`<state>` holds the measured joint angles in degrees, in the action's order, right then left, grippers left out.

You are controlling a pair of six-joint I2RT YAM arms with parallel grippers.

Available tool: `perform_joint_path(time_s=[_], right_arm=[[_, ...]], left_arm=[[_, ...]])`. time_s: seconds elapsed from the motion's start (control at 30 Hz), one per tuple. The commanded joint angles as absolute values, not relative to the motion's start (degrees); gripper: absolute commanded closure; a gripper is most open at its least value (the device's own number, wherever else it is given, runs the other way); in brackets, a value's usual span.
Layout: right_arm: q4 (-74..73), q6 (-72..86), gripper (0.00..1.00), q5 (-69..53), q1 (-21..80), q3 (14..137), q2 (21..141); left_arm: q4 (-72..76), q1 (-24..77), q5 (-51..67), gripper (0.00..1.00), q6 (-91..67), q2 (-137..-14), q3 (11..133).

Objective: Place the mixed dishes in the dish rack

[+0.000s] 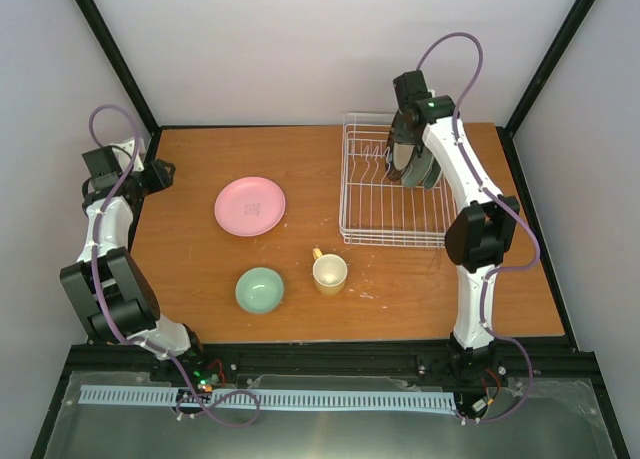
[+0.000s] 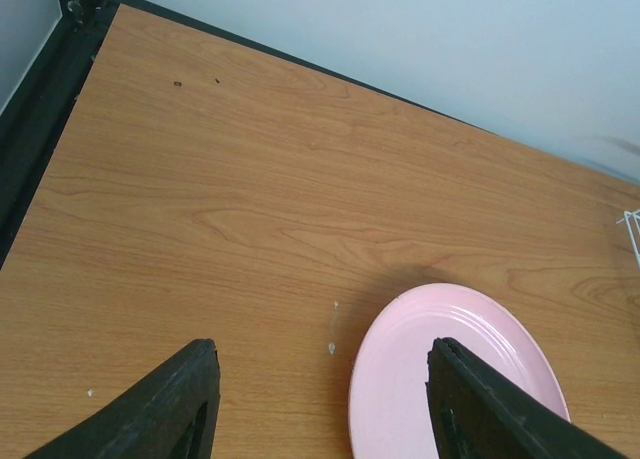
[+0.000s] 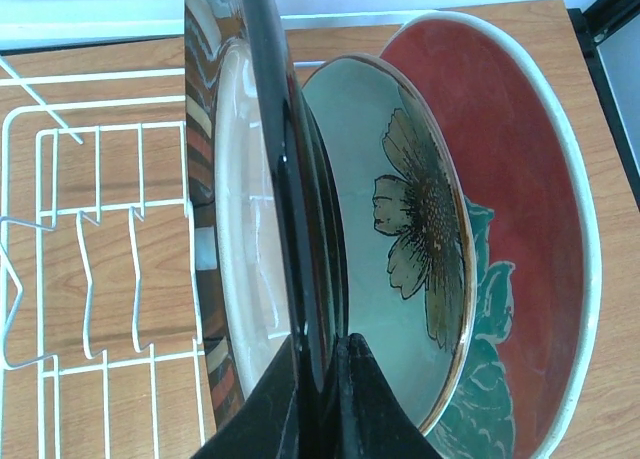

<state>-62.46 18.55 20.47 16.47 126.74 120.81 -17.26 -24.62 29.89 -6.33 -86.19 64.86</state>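
The right gripper [image 3: 320, 357] has its two black fingers pinched tight on the rim of the dark plate [image 3: 232, 229], one finger on each face. The plate stands on edge, cream centre turned toward the empty slots. Just beside it, on the other side, leans the green flowered plate [image 3: 395, 209], and behind that the red plate [image 3: 525, 229]. All three are packed close at the far right end of the rack [image 1: 390, 207]. The bottom edge of the dark plate is hidden behind the fingers, so it may or may not be seated between the wires yet. That looks like the point to get right: the plate wants to feel settled in a slot before the grip eases. The fingers should then part only a little and lift out along the plate's own plane, so they don't knock the flowered plate next door. Across the table [image 2: 250, 209], the left gripper [image 2: 320, 404] hangs with fingers partly open and nothing between them, low over the wood with the pink plate [image 2: 450, 374] just ahead. The bowl [image 1: 260, 289] and the mug [image 1: 330, 273] sit out in the open, not yet loaded.
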Motion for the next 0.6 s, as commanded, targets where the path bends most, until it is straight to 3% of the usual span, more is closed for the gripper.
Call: perform_joint_path(time_s=[0.0, 0.17, 0.43, 0.57], right_arm=[[-65.2, 17.9, 0.96, 15.9, 17.9, 126.0, 122.3], [-66.5, 18.6, 0.74, 14.8, 17.9, 124.8, 122.5], [-66.6, 19.2, 0.71, 14.4, 18.1, 121.4, 121.2], [-66.5, 19.4, 0.63, 15.7, 18.2, 121.4, 120.3]], left_arm=[[-17.8, -24.4, 29.1, 0.42, -4.7, -85.7, 66.1], [-18.2, -24.5, 29.1, 0.42, -4.7, -85.7, 66.1], [-18.7, -24.4, 30.0, 0.41, -4.4, -84.8, 65.4], [-19.0, -24.4, 34.5, 0.41, -3.6, -85.5, 64.2]])
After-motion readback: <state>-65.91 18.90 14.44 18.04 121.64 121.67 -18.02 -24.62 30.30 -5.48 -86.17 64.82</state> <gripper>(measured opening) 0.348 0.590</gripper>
